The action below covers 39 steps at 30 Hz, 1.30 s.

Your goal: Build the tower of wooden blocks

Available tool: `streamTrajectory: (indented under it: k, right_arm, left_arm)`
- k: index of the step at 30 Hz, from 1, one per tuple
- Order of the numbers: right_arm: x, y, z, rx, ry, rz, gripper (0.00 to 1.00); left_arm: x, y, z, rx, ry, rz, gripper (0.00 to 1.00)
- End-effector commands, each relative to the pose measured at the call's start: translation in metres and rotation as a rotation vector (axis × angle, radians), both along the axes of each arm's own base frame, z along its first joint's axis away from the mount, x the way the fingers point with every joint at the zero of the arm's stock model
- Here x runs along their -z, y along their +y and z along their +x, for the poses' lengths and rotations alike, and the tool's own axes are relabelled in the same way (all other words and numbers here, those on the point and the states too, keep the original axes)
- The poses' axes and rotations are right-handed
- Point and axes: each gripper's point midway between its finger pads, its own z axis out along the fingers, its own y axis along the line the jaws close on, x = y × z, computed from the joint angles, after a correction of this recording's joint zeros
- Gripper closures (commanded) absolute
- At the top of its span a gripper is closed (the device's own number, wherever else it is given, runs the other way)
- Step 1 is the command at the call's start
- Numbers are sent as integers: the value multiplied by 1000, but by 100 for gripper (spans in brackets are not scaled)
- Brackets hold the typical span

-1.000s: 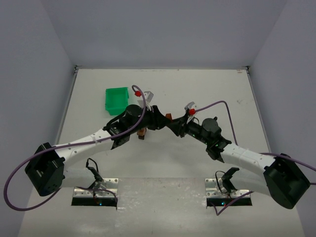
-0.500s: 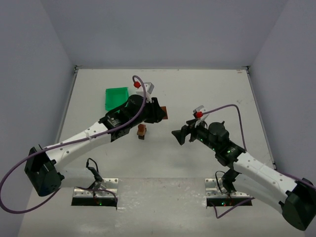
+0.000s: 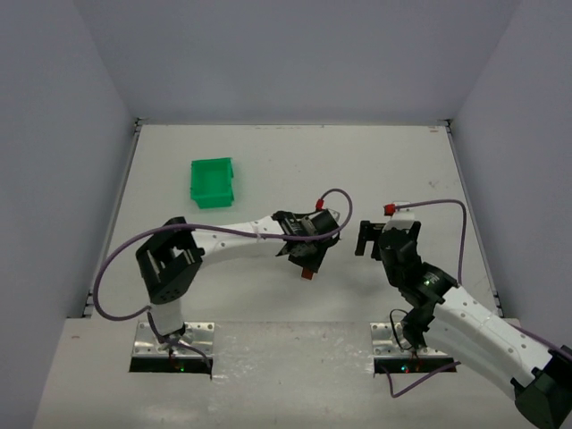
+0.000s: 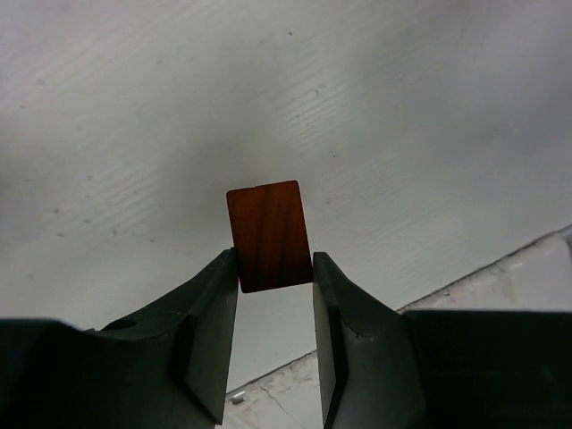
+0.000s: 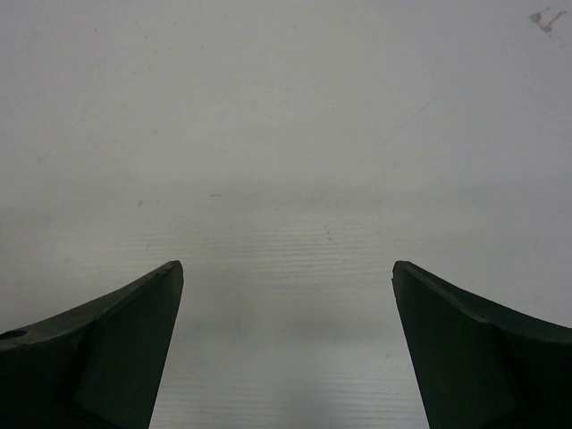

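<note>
A small reddish-brown wood block (image 4: 268,235) is pinched between the fingertips of my left gripper (image 4: 275,268), which is shut on it a little above the white table. From above, that block (image 3: 308,273) shows as a red speck under the left gripper (image 3: 306,264), near the middle of the table and toward the front. The left arm is folded back on itself. My right gripper (image 3: 367,239) hangs open just to the right, apart from the block; its jaws (image 5: 286,268) stand wide with only bare table between them. No other wood pieces or tower show.
A green plastic bin (image 3: 213,181) stands at the back left. The seam where the table meets the rougher front board (image 4: 536,268) lies close below the left gripper. Purple cables loop over both arms.
The left arm has swung from near the bin to the front middle, carrying the block. The right gripper opened wide and drew back to the right. The small stack seen earlier no longer shows.
</note>
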Motion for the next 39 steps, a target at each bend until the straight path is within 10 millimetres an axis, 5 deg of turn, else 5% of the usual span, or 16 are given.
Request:
streamTrajectory:
  k: [1, 11, 14, 17, 20, 30, 39]
  right_arm:
    - [-11, -20, 1, 125, -43, 13, 1]
    - [-12, -29, -3, 164, -55, 20, 1]
    - [-12, -29, -3, 165, -57, 23, 1]
    - [-11, -30, -3, 170, -53, 14, 1]
    - [-10, -31, -3, 171, -46, 7, 1]
    - [-10, -31, -3, 178, -47, 7, 1]
    - [-8, -31, -3, 179, -43, 3, 1]
  left_arm:
    - [18, -20, -7, 76, -2, 103, 100]
    - [47, -46, 3, 102, -23, 52, 99]
    - [51, -48, 2, 106, -20, 38, 84]
    - [43, -49, 2, 110, -36, 8, 50]
    - [41, -48, 2, 107, -46, -3, 42]
    - [41, -40, 5, 65, -70, 1, 44]
    - [38, -36, 6, 44, -83, 7, 63]
